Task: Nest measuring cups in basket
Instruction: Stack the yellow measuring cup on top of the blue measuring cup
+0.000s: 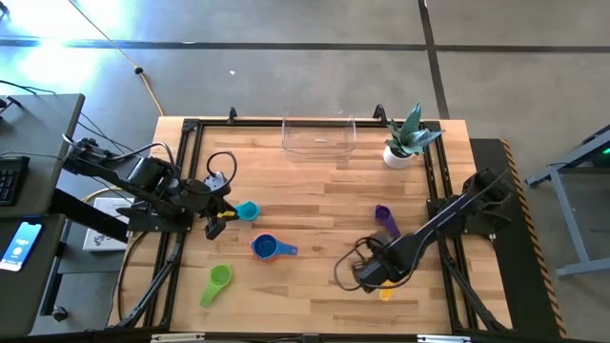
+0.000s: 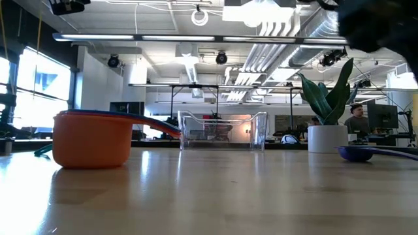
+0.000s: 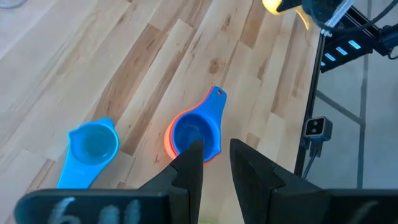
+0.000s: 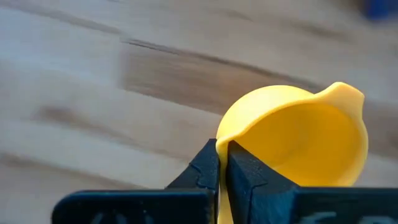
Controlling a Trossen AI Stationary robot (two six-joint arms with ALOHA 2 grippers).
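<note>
While the right gripper (image 4: 222, 163) is clamped on the yellow cup (image 4: 298, 140) at the table's near right, the left gripper (image 3: 216, 167) hangs slightly parted and empty over the left side. Cups visible from above: teal (image 1: 247, 211), blue nested on orange (image 1: 266, 248), green (image 1: 216, 282), purple (image 1: 384, 217), plus the yellow one. One basket (image 1: 318, 136) sits at the far edge beside one potted plant (image 1: 407, 138). Table centre open.
</note>
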